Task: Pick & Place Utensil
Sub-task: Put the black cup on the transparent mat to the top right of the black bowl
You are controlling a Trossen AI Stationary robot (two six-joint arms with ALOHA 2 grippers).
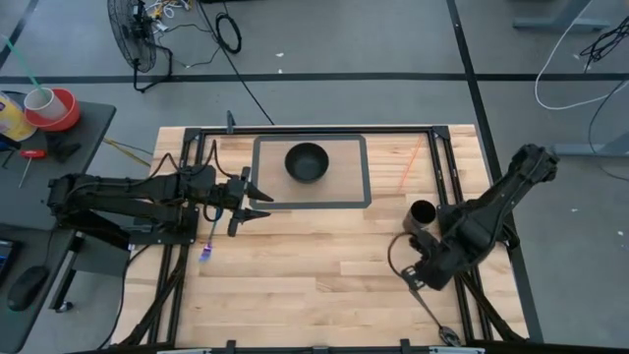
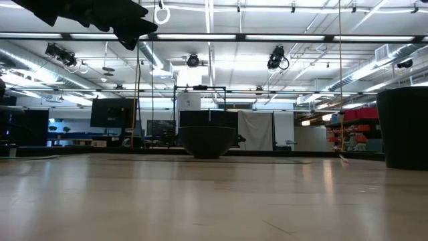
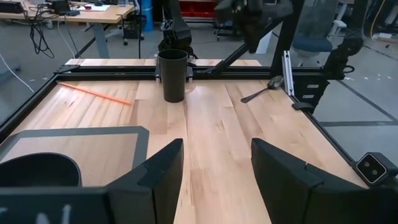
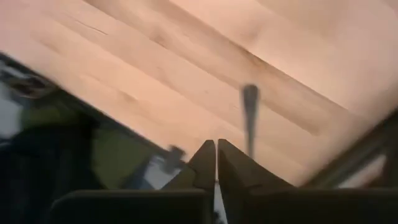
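Note:
A metal spoon (image 1: pixel 435 313) lies flat on the wooden table near its right near corner; it also shows in the left wrist view (image 3: pixel 261 90). My right gripper (image 1: pixel 412 276) hovers over the spoon's handle end with its fingers shut (image 4: pixel 216 155). In the right wrist view the handle (image 4: pixel 250 118) lies just beside the fingertips, and I see no touch. A black cup (image 1: pixel 423 213) stands upright a little farther back. A black bowl (image 1: pixel 307 162) sits on a grey-framed mat (image 1: pixel 363 172). My left gripper (image 1: pixel 267 205) waits open, raised, near the mat's left near corner.
An orange stick (image 1: pixel 411 162) lies right of the mat. A thin white stick with a purple end (image 1: pixel 208 244) lies on the table near the left gripper. Black frame rails (image 1: pixel 462 177) run along the table's sides. Bare wood stretches across the middle and near part.

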